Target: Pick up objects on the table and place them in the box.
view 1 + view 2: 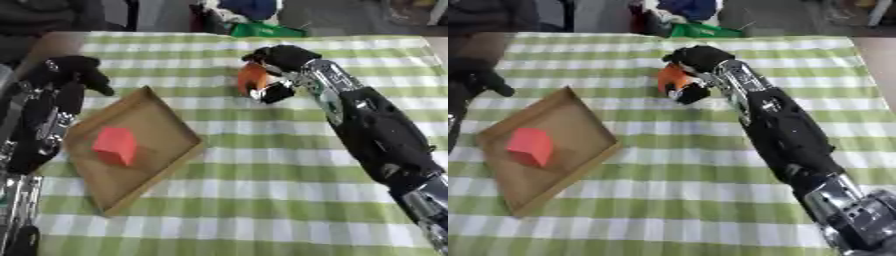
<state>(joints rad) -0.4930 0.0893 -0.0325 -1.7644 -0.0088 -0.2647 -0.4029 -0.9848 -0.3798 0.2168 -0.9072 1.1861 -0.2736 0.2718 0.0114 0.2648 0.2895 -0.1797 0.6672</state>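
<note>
**Box lies lower left of the held orange thing**

Box point(171, 126), a shallow brown tray at centre left on the checked table point(262, 200), already holds a red block point(115, 145). Left hand point(72, 70) hangs by the box's upper-left edge, fingers curled on nothing. Farther up, at upper centre, the right hand point(278, 62) is curled around an orange object point(252, 79). I judge it must travel down-left to reach the box.

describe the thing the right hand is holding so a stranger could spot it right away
On the green-and-white checked tablecloth, follow the black right arm up to the right hand. Its curled fingers hold a small rounded orange object, apart from the red block lying in the cardboard box.
</note>
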